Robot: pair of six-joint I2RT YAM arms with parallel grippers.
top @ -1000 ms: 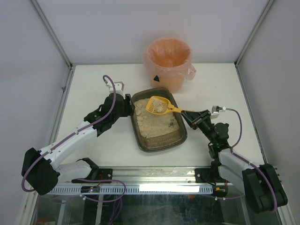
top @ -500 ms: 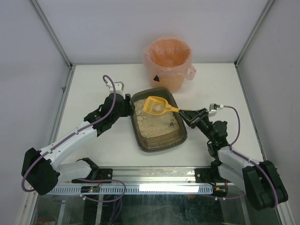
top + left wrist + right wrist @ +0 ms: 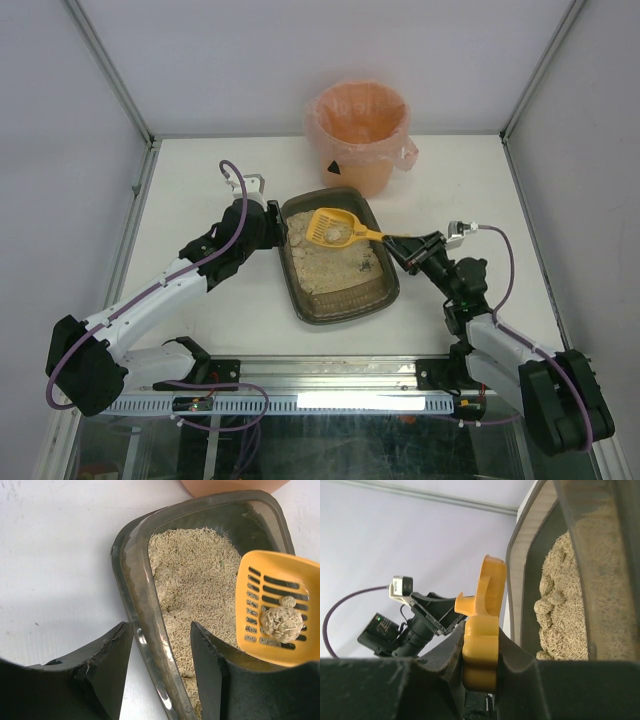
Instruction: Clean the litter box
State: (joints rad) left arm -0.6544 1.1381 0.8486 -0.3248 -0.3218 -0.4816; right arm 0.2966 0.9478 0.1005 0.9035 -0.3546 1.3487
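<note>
**Overhead and wrist views.**

*Hidden or unclear:* the left wrist view cuts the bucket (image 3: pixel 230 485) to a sliver at the top edge. Its own fingers (image 3: pixel 100 675) cover the near end of the box (image 3: pixel 132 580). The right wrist view shows the scoop (image 3: pixel 481 630) only as a handle seen edge-on, its bowl out of sight, and the box wall is a blur at the right.

*Box:* on the white worktop (image 3: pixel 200 180), between the two arms and just in front of the bucket (orange-pink, bag-lined).

*Left hand* (image 3: pixel 160 630): fingers parted, straddling the box's left wall, one outside and one over the litter (image 3: pixel 195 580). A gap shows on the inner side.

*Right hand* (image 3: pixel 408 245): closed on the scoop handle. The yellow bowl lies over the far half of the box and carries a round clump (image 3: pixel 282 622). Whether the bowl touches the litter cannot be told.
</note>
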